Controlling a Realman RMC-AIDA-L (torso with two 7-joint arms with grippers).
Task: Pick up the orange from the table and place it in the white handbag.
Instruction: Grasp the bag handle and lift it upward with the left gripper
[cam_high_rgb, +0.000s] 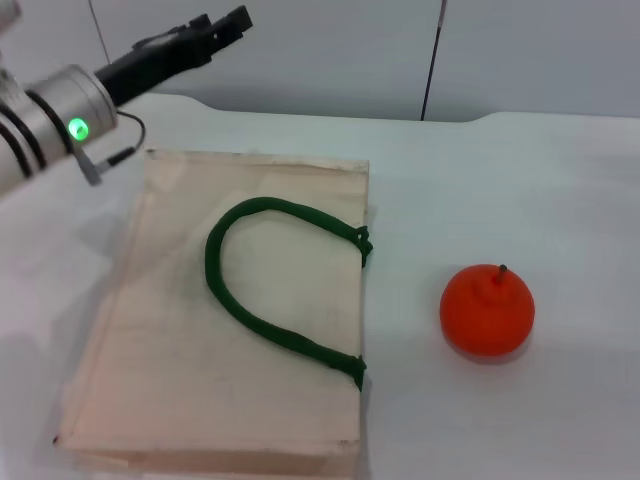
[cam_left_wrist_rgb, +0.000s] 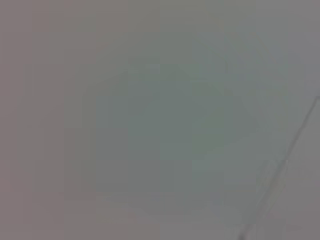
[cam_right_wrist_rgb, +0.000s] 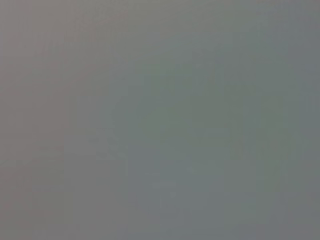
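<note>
Orange-red round fruit (cam_high_rgb: 487, 310) with a short dark stem sits on the smooth white table (cam_high_rgb: 520, 180), lower right of the frame, apart from the flat cream fabric handbag (cam_high_rgb: 170, 350) with green handles. Left gripper (cam_high_rgb: 226, 26) hangs upper left; I cannot tell its jaw width.

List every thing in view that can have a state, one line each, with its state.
orange: on the table, stem up, apart from the bag, untouched.
white handbag: lying flat, green handle resting on top.
table: bears the bag and the fruit.
left gripper: raised past the bag's far left corner, holding nothing.
right gripper: not in view.
</note>
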